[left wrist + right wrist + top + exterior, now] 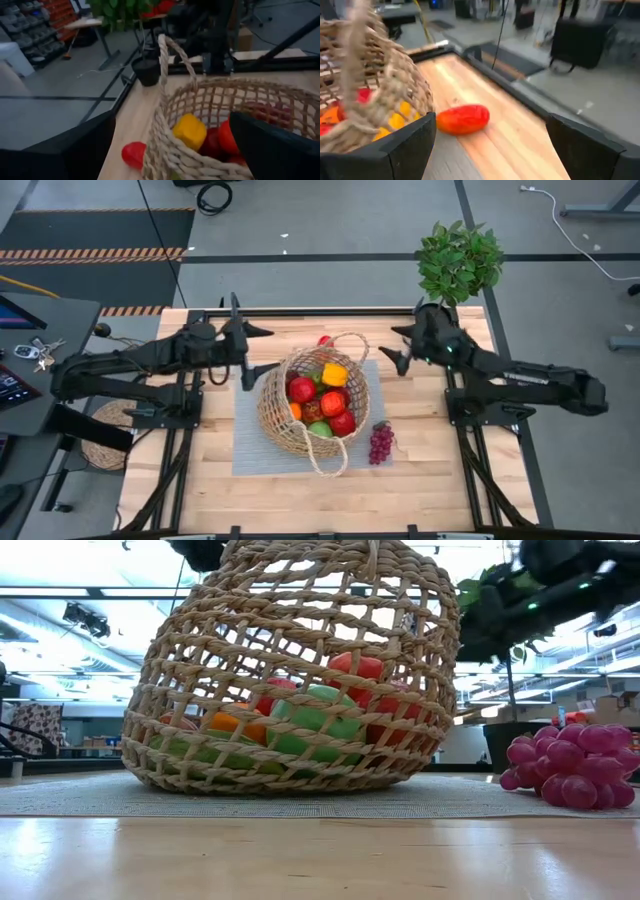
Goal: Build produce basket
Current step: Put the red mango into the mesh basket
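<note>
The tan wicker basket (315, 400) stands on a grey mat (250, 450) at the table's middle, holding red, yellow, orange and green produce (325, 402). Purple grapes (381, 443) lie on the mat's right edge beside the basket, also in the low view (570, 765). A red piece (464, 119) lies on the bare wood just beyond the basket's far side. My left gripper (258, 350) hangs open left of the basket's far rim, pointing at it, and my right gripper (396, 348) hangs open to the basket's right. Neither touches anything.
A potted green plant (458, 260) stands at the table's far right corner. A flat round woven mat (105, 435) lies off the table's left side. Bare wood shows along the near edge (320, 500).
</note>
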